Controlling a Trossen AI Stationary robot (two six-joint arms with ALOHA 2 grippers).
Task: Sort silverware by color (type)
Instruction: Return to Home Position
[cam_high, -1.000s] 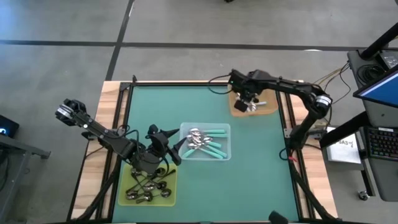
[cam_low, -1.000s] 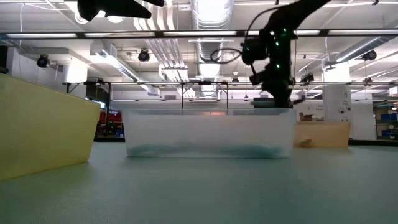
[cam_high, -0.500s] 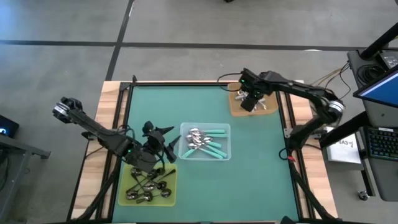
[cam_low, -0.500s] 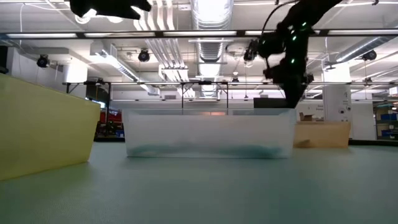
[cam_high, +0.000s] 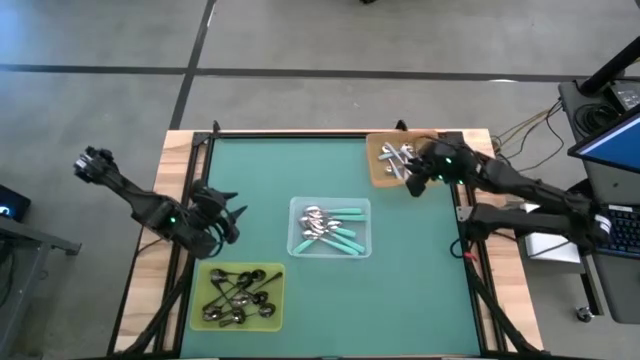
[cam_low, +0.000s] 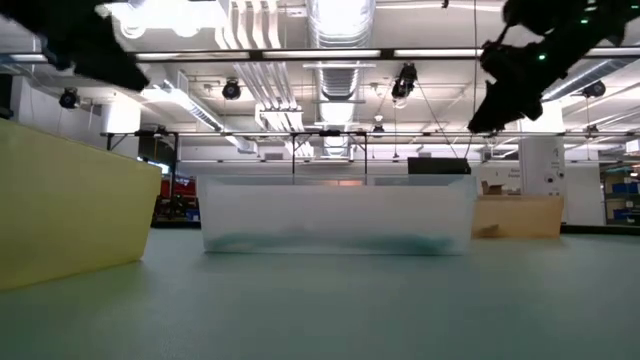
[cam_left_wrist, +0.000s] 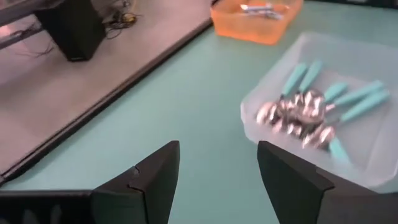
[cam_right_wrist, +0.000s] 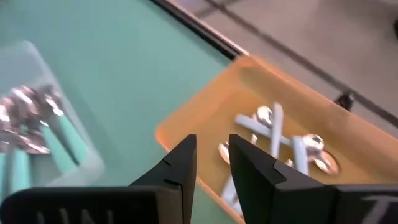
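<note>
- Silverware lies in three square trays on the green table top (cam_high: 250, 170).
- Dark blackish metal spoons (cam_high: 235, 297) lie heaped in the yellow-green tray (cam_high: 278, 270) at the lower left of the high view.
- Shiny spoons with teal plastic handles (cam_high: 335, 230) sit in the clear plastic tray (cam_high: 294, 248) at the middle of the frame.
- Shiny spoons with pale grey-blue handles (cam_high: 395, 156) lie crossed in the orange-brown tray (cam_high: 380, 178) at the upper right.
- Left gripper (cam_high: 225, 212) hangs over the table's left edge, just above the yellow-green tray in the frame. Its fingers stand wide apart with nothing between them.
- Right gripper (cam_high: 413, 183) hovers at the orange-brown tray's lower right corner. Its fingers leave a narrow gap and hold nothing.
- Low view shows both arms raised above the tray rims, in the top corners of the frame.
</note>
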